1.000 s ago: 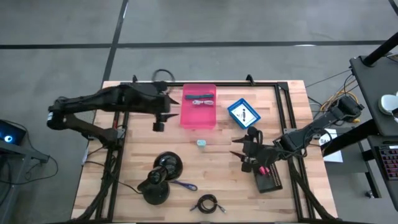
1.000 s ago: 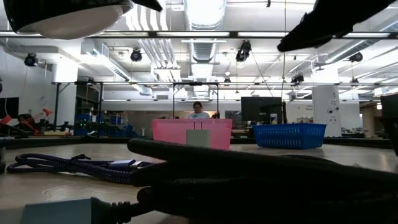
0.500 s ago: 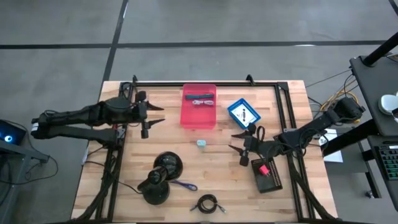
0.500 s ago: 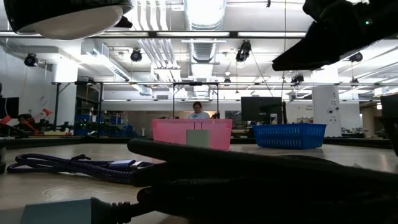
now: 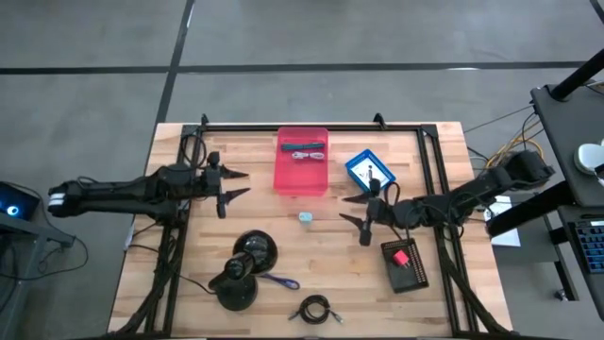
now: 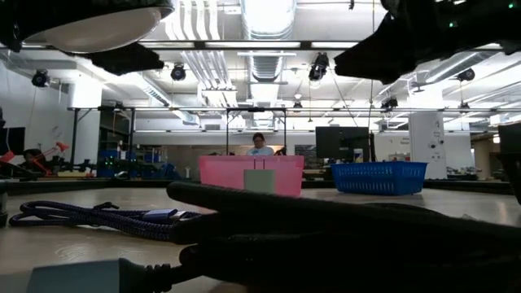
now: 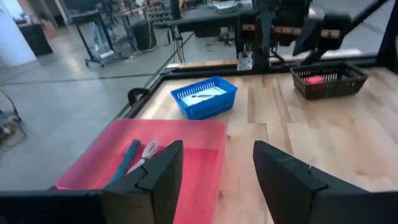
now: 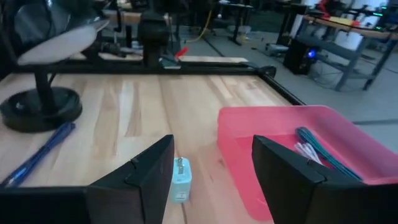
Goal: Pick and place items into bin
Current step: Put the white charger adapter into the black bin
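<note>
From above, my left gripper (image 5: 229,183) hangs over the tabletop (image 5: 189,283) just left of the pink bin (image 5: 302,162), jaws apart and empty. My right gripper (image 5: 353,209) sits between the blue basket (image 5: 370,171) and the black basket (image 5: 406,266), jaws also spread, holding nothing. A pale teal cube (image 5: 306,216) lies just below the pink bin; a teal cable (image 5: 307,146) already rests inside it. A purple cable (image 5: 278,280) lies beside the black desk lamp (image 5: 243,266), and a black coiled cable (image 5: 315,308) near the front edge.

At table level, the pink bin (image 6: 251,174) and blue basket (image 6: 378,177) stand far back; a person shows behind them.

My left wrist looks across the pink bin (image 7: 205,155), with the teal cable (image 7: 126,160) and a white cable inside.

My right wrist shows the pale teal cube (image 8: 181,180) near the bin's corner.
</note>
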You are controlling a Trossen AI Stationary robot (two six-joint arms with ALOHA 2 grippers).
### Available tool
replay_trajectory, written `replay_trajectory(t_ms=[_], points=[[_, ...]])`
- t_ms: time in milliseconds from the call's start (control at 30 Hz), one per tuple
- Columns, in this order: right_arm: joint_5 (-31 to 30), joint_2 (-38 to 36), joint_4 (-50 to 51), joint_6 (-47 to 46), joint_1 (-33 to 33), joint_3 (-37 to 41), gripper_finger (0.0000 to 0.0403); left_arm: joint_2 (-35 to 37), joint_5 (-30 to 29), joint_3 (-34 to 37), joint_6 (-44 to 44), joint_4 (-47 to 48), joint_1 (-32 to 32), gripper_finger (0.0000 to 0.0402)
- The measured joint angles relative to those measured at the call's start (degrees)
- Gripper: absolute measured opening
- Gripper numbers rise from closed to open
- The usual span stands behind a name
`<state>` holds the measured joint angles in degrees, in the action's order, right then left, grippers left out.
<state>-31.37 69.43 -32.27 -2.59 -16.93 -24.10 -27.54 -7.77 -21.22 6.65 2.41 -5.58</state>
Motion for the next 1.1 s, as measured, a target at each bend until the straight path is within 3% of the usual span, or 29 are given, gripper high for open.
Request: replay_trajectory(t_ms=[300,600,867,1100], points=[[3.39,12.34,1.64,5.15,4.08,-8.12,0.0203,6.79,0.24,6.48,-1.78,-4.96,0.0,0.018],[3.58,20.59,4.02,-0.53,6.41,-12.04,0.0203,14.63,2.71,11.48,-3.1,-5.05,0.0,0.018],[12.71,26.25,3.36,-4.3,9.37,-13.4,0.0203,19.98,3.01,13.88,-2.81,-4.99,-0.04,0.018],[15.76,31.99,3.48,-3.85,10.71,-17.39,0.0203,22.52,3.09,14.75,-1.36,-5.05,-0.04,0.018]])
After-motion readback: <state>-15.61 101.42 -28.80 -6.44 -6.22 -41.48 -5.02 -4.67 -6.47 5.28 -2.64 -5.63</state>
